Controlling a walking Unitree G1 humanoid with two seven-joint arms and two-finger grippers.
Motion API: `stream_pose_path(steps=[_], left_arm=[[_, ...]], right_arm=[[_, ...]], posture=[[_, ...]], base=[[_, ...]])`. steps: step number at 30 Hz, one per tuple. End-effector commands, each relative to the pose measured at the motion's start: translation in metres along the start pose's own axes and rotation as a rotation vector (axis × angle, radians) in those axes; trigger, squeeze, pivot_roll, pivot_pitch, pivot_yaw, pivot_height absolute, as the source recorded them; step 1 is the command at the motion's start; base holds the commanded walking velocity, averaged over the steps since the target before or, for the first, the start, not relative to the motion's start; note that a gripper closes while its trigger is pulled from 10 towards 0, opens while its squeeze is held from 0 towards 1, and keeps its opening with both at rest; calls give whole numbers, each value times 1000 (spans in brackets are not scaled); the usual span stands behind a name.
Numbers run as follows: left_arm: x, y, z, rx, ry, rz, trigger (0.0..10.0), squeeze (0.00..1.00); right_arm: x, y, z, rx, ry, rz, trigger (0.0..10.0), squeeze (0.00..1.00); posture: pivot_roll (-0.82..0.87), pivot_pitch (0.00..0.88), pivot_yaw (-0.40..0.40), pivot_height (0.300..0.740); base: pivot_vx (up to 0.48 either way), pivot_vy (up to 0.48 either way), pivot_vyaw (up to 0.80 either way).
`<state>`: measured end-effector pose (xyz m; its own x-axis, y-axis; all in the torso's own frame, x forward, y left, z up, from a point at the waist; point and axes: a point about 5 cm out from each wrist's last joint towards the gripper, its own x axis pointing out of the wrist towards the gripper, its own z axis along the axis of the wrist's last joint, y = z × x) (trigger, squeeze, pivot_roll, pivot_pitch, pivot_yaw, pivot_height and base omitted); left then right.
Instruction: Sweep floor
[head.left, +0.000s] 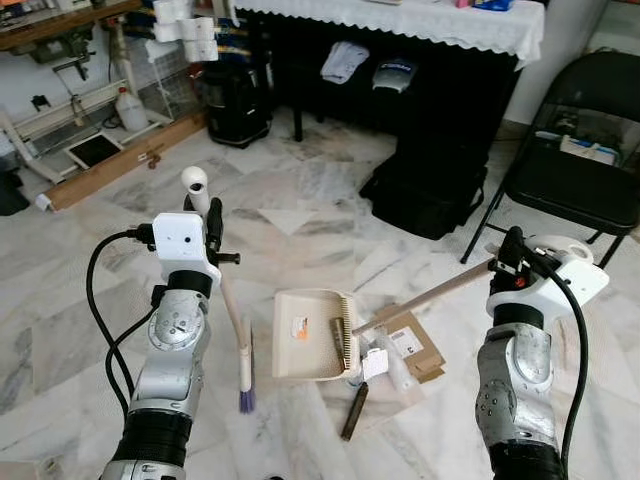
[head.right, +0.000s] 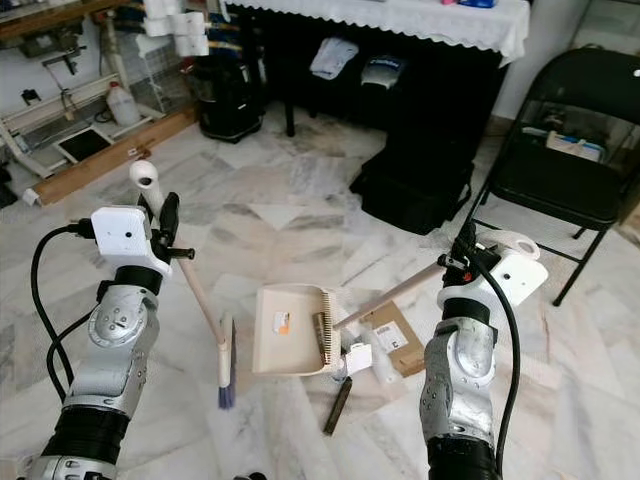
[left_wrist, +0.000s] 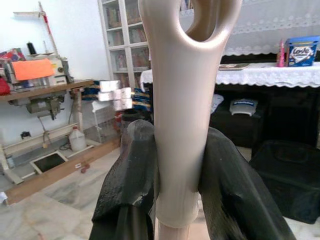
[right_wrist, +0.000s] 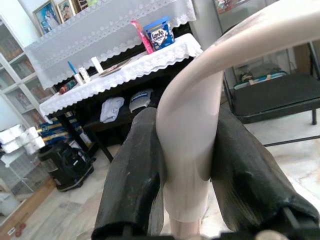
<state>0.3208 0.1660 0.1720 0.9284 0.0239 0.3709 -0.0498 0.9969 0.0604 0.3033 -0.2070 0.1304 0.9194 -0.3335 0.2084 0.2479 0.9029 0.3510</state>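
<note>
The left gripper has its fingers closed around the top of the broom handle, and the right gripper clamps the dustpan handle near its curved end. Both tools look like light, stiff plastic with smooth handles that could twist in a loose grip, so holding high gives reach but little leverage. The broom bristles touch the floor just beside the pan, whose mouth faces away from a cardboard piece and other scraps. The polished marble floor should let debris slide easily. A folding chair, a black bag and a cloth-covered counter crowd the room.
</note>
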Motion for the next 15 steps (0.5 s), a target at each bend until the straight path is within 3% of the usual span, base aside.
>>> stream_pose_path(steps=[1, 8, 15], left_arm=[[3, 2, 8, 16, -43, 5, 10000, 0], [2, 4, 8, 26, -39, 6, 10000, 0], [2, 3, 8, 23, -43, 8, 10000, 0]], right_arm=[[6, 6, 13, 19, -62, 12, 10000, 0], [8, 7, 15, 26, -62, 14, 10000, 0], [11, 8, 17, 23, -68, 23, 10000, 0]], posture=[[64, 0, 14, 740], [65, 0, 11, 740], [61, 0, 5, 740]], base=[[0, 0, 800], [0, -70, 709], [0, -287, 0]])
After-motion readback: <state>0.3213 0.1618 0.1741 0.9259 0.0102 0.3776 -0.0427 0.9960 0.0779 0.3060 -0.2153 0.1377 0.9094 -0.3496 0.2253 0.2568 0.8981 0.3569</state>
